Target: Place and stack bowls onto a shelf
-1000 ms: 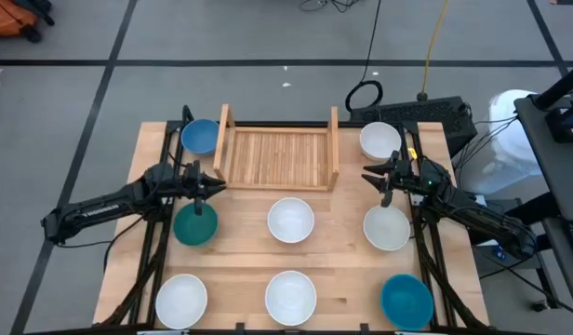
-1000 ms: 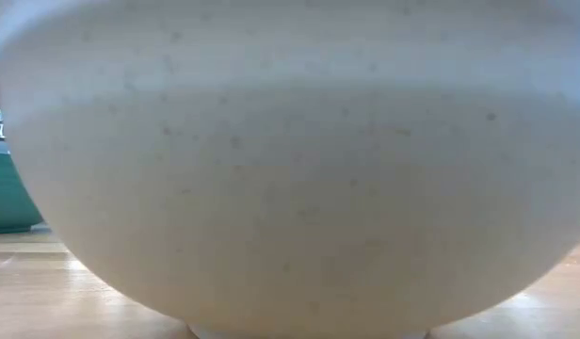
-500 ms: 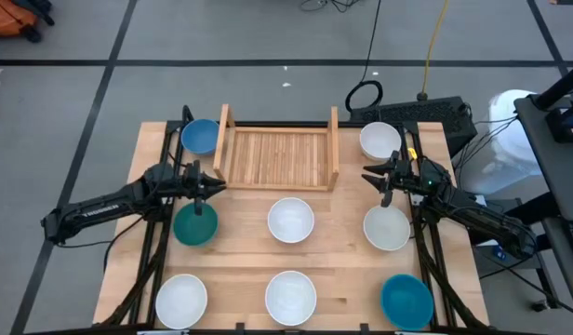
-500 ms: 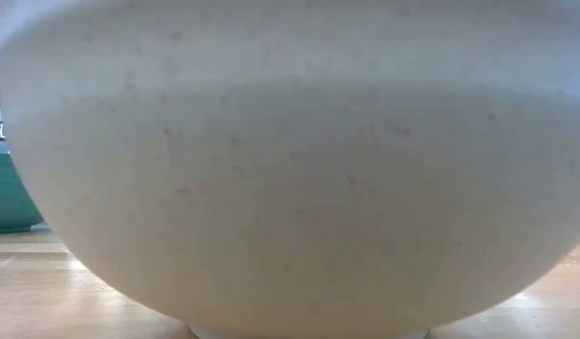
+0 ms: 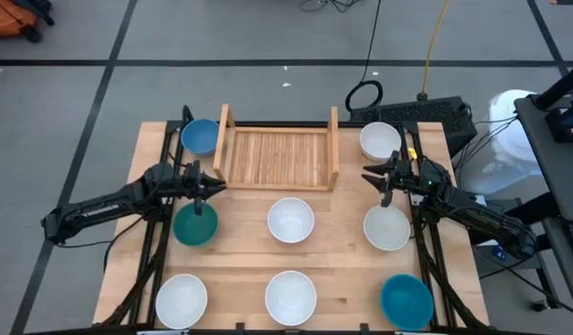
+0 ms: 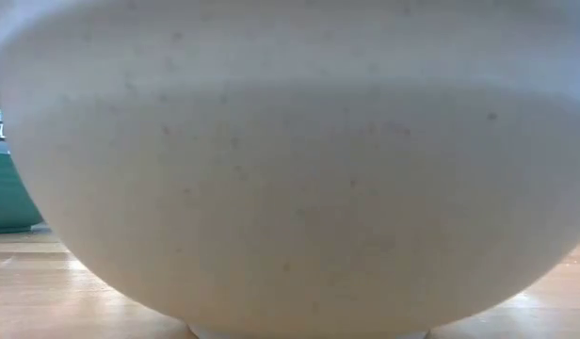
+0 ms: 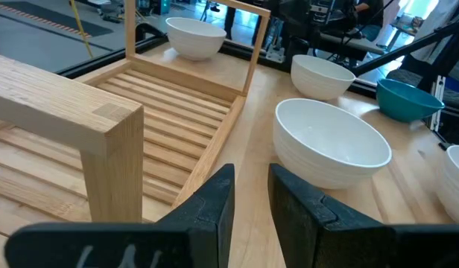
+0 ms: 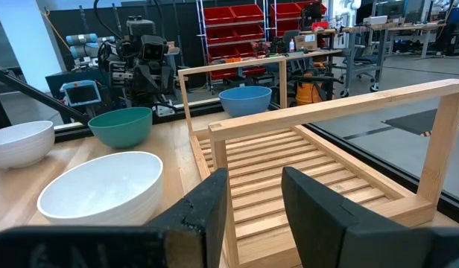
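Wood slats of the shelf are sitting bare at the upper centre of the high view; nothing is stacked on it yet. You are looking at eight bowls spread over the surface, all outside the shelf.

Left tool is hovering just off the shelf's left side board, with the teal bowl directly below it in the frame and a blue bowl above it, beside the board. Its fingers are standing slightly parted with nothing between them: released, empty.

Right tool is hanging off the shelf's right board, between a white bowl above and another white bowl below. Its fingers are likewise parted and empty.

The relation you are working with: each tool is flanking the shelf, with a bowl near on either side of it. The centre white bowl is lying between the two arms, roughly equally reachable. The shelf's long axis is running left-right across the frame, open toward the lower edge.

The low view is filled by one white bowl close to the lens.
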